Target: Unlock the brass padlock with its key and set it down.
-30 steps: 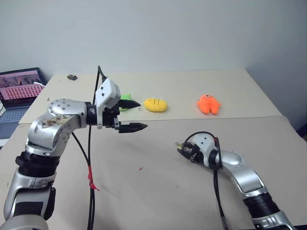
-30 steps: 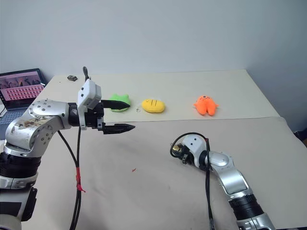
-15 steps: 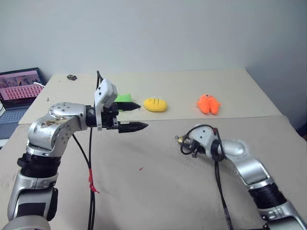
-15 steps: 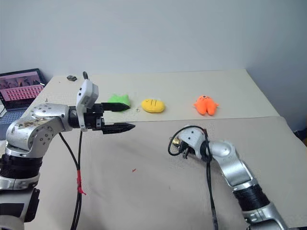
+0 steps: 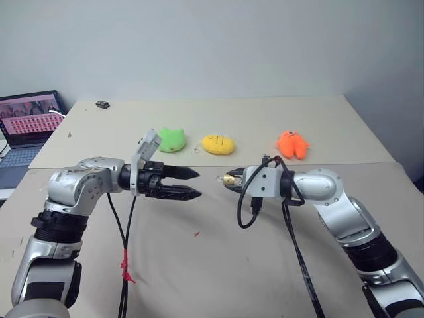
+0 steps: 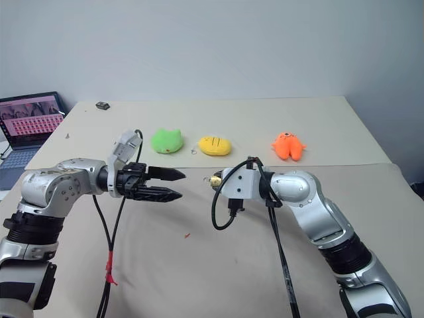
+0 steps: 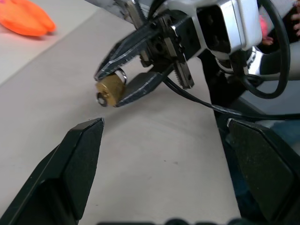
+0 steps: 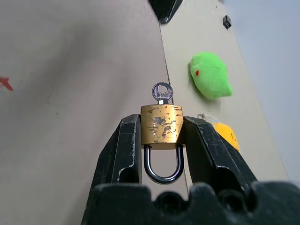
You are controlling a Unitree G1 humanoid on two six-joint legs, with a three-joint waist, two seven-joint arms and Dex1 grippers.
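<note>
The brass padlock (image 8: 161, 124) is small and gold-coloured, with its silver shackle toward the wrist. Its key (image 8: 162, 92) sticks out of the far end. My right gripper (image 8: 161, 129) is shut on the padlock body and holds it above the middle of the table, pointing toward my left gripper. In the head views the padlock (image 5: 230, 179) shows at the tip of the right gripper (image 5: 233, 180). My left gripper (image 5: 198, 183) is open, level with the padlock and a short gap to its left. From the left wrist, the padlock (image 7: 111, 89) hangs just beyond the open left fingers (image 7: 86, 150).
A green plush (image 5: 171, 139), a yellow oval plush (image 5: 217, 144) and an orange plush (image 5: 291, 144) lie in a row behind the grippers. A laptop (image 5: 26, 122) stands off the table's left edge. A small black object (image 5: 102, 104) lies at the far left corner.
My right arm has lifted off the table and swung up and left with the padlock, rolling as it went. My left gripper has sunk a little and rolled. The gap between them has narrowed.
</note>
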